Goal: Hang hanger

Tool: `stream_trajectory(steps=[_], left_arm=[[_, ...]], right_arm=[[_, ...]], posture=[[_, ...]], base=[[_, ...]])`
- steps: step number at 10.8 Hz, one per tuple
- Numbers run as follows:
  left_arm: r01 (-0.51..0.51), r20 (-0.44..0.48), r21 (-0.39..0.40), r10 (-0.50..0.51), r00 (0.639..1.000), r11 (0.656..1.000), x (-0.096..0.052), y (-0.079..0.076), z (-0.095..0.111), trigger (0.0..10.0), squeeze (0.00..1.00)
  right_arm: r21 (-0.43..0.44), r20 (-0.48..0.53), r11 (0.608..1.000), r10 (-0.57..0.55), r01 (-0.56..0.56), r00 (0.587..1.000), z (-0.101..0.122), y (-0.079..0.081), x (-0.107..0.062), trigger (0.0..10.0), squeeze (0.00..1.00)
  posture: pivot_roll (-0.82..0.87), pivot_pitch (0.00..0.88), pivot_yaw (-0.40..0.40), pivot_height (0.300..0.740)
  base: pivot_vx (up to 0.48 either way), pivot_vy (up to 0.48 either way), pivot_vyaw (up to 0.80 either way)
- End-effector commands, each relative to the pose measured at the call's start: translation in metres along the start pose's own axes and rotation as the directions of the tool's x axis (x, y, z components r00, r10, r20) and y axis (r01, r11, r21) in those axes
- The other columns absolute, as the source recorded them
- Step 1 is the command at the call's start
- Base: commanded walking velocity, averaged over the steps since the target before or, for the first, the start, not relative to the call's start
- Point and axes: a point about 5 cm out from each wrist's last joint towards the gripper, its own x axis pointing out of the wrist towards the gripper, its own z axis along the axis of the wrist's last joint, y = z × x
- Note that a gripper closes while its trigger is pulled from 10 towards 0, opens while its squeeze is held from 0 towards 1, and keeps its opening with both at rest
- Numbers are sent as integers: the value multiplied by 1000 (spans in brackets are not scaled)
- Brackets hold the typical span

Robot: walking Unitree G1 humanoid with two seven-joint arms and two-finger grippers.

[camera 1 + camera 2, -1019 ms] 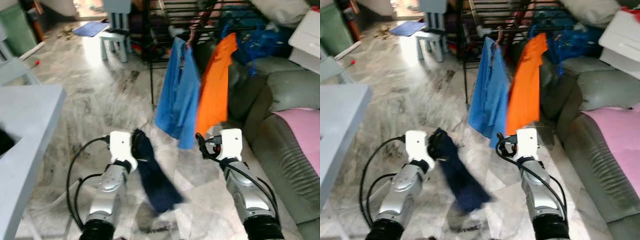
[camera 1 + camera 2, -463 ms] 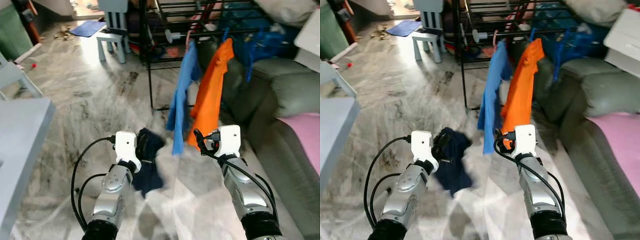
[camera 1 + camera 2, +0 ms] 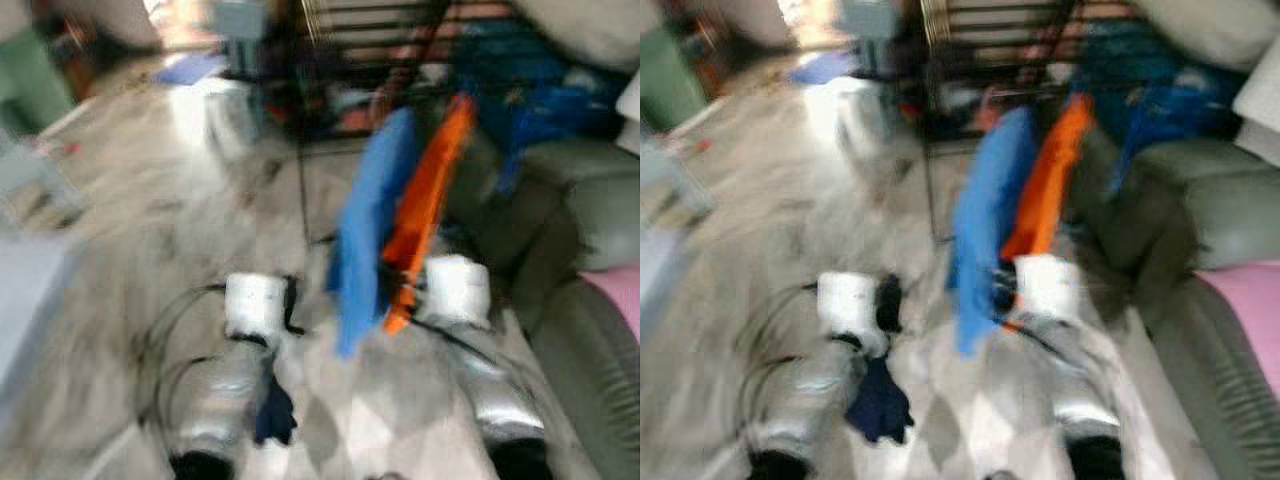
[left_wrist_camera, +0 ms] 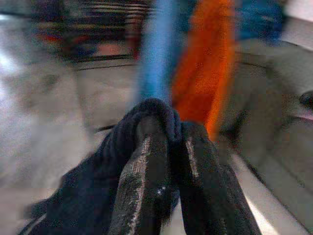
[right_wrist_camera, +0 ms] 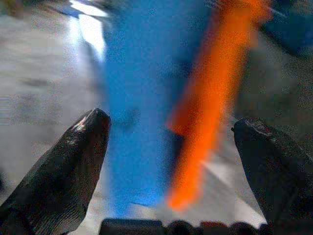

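1. Marble floor [image 3: 150,250] is being shown blurred in the head views, with a grey sofa [image 3: 590,200] on the right.
2. One dark navy garment [image 4: 98,186] is being gripped by the left gripper [image 4: 164,142], its fingers clenched on the cloth; whether a hanger is inside cannot be told.
3. One right gripper [image 5: 171,132] is being held with its fingers spread and holding nothing, just before the hanging clothes.
4. Two garments are hanging ahead: one blue shirt [image 3: 365,230] and one orange shirt [image 3: 425,200].
5. One black drying rack [image 3: 350,60] is standing behind them; the carrying step is judged in hand, and lifting the garment to a rail is being called for next.
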Motion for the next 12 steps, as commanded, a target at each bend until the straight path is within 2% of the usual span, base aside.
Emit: stream_trajectory(steps=[1, 2, 3, 4, 6, 7, 8, 10, 12], left_arm=[[-9, 34, 4, 9, 999, 1000, -1, 3, 8, 10000, 0], [-45, 16, 17, 44, 999, 999, -2, 5, 6, 10000, 0], [-127, 63, 58, 123, 990, 990, -4, 17, 13, 10000, 0], [-200, 54, 64, 197, 979, 978, -11, 37, 9, 10000, 0], [-261, 6, 98, 262, 965, 960, -27, 60, -4, 10000, 0], [-303, 14, 123, 304, 953, 945, -36, 69, -5, 10000, 0], [-339, 54, 116, 335, 941, 933, -51, 77, -3, 10000, 0], [-359, 72, 102, 353, 933, 928, -71, 78, -3, 10000, 0], [-380, 20, 103, 380, 925, 919, -80, 82, -17, 10000, 0]], right_arm=[[5, 35, 999, 40, -40, 999, 10, 15, 4, 10000, 0], [5, 27, 999, 43, -43, 999, 9, 16, 3, 10000, 0], [0, 26, 999, 48, -48, 999, 9, 16, 3, 10000, 0], [-9, 12, 998, 55, -55, 998, 5, 14, 1, 10000, 0], [-52, 10, 999, 4, -4, 1000, 2, 2, -4, 10000, 0], [-16, 7, 998, -64, 64, 998, -2, -9, -13, 10000, 0], [-13, 0, 996, -83, 83, 997, -9, -13, -27, 10000, 0], [-18, 4, 995, -94, 94, 996, -12, -15, -45, 10000, 0], [-12, -12, 993, -117, 117, 993, -14, -20, -48, 10000, 0]], posture=[[-69, 117, 16, 740], [-69, 117, 16, 740], [-69, 117, 16, 740], [-66, 108, 5, 740], [-50, 90, -13, 740], [-42, 84, -15, 740], [-40, 76, -3, 740], [-50, 76, 11, 740], [-69, 77, 14, 740]], base=[[401, 0, 0], [0, 0, 0], [0, 0, 0], [0, 0, 0], [0, 0, 0], [0, 0, 0], [0, 0, 0], [0, 0, 0], [0, 0, 0]])
